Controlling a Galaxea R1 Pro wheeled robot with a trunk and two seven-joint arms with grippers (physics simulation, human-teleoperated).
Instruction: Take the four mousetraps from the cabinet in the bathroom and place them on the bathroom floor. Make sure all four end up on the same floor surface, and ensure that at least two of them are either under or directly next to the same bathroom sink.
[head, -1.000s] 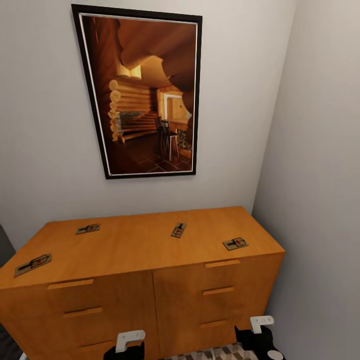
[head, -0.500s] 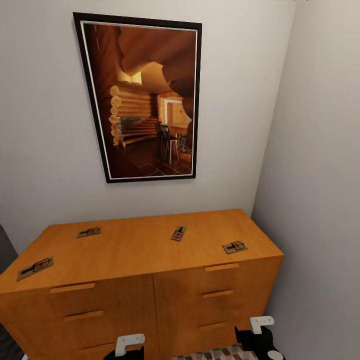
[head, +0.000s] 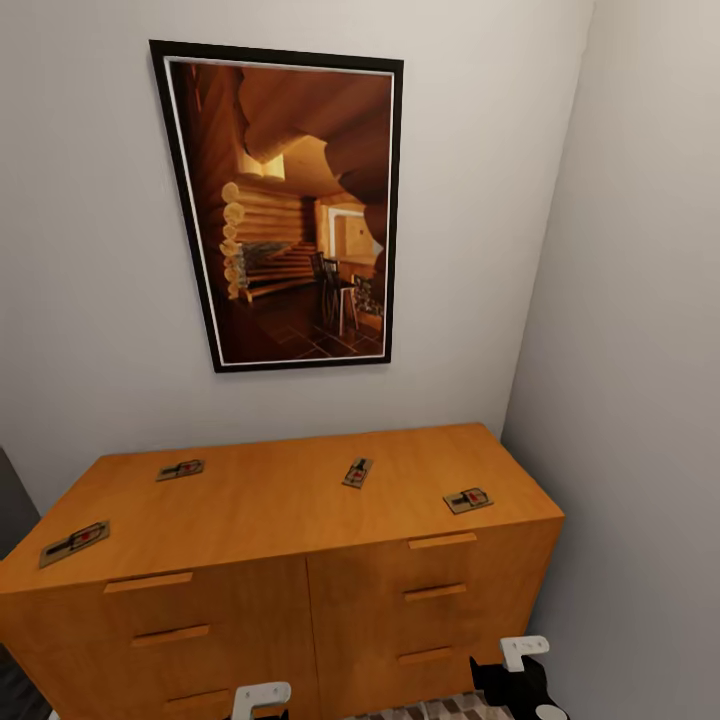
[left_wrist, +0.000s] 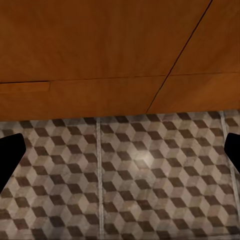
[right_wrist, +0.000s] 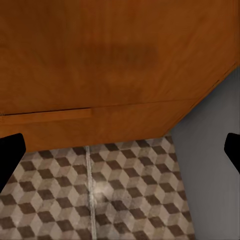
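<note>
- Grey walls meet in a corner behind the cabinet (head: 300, 590), under a framed picture (head: 290, 205).
- All four mousetraps lie on its flat top, well apart: one far left (head: 74, 543), one at the back left (head: 180, 469), one mid-top (head: 357, 472), one near the right front (head: 467, 499).
- My left end effector (left_wrist: 120, 155) and right end effector (right_wrist: 120, 155) hang low, fingers spread apart and empty, above the bathroom floor (left_wrist: 135, 190).
- Nothing is moved yet; every trap remains to carry.

Orange-brown wood against pale grey walls

The cabinet (head: 300, 560) is rendered orange-brown; the bathroom floor (left_wrist: 130, 175) is patterned in brown, beige and white cubes; the picture (head: 290, 205) is framed in black.
</note>
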